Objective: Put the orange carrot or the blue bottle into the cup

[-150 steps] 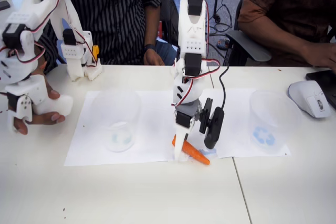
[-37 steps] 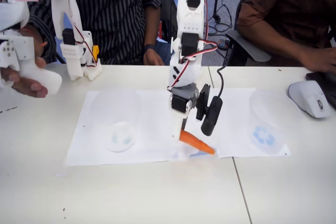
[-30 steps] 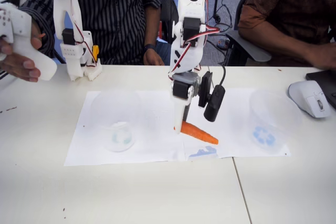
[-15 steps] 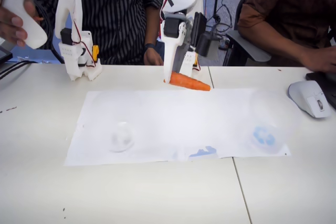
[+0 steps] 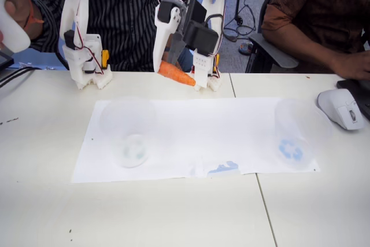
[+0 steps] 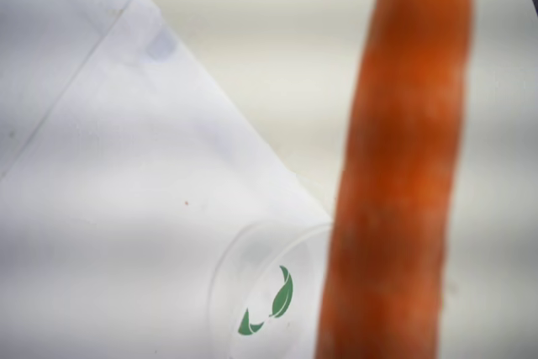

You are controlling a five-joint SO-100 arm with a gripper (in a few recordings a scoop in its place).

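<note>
The orange carrot (image 5: 176, 74) hangs high above the table's back edge, held at its thick end by my gripper (image 5: 164, 66), which is shut on it. In the wrist view the carrot (image 6: 402, 174) runs top to bottom as a blurred orange bar. The cup (image 5: 128, 134), a clear tumbler with a pale greenish mark at its base, stands on the white paper (image 5: 196, 137) at the left, below and left of the carrot. From the wrist camera, the cup (image 6: 265, 292) shows a green leaf mark at its bottom. The blue bottle is out of view.
A second clear cup (image 5: 295, 134) with a blue recycling symbol stands at the paper's right end. A white mouse (image 5: 341, 108) lies at the far right. Two people sit behind the table. My arm's base (image 5: 205, 76) stands at the table's back edge.
My gripper lifted the carrot off the paper, rose high, and swung back and left; the carrot now hangs nearer the left cup's side.
</note>
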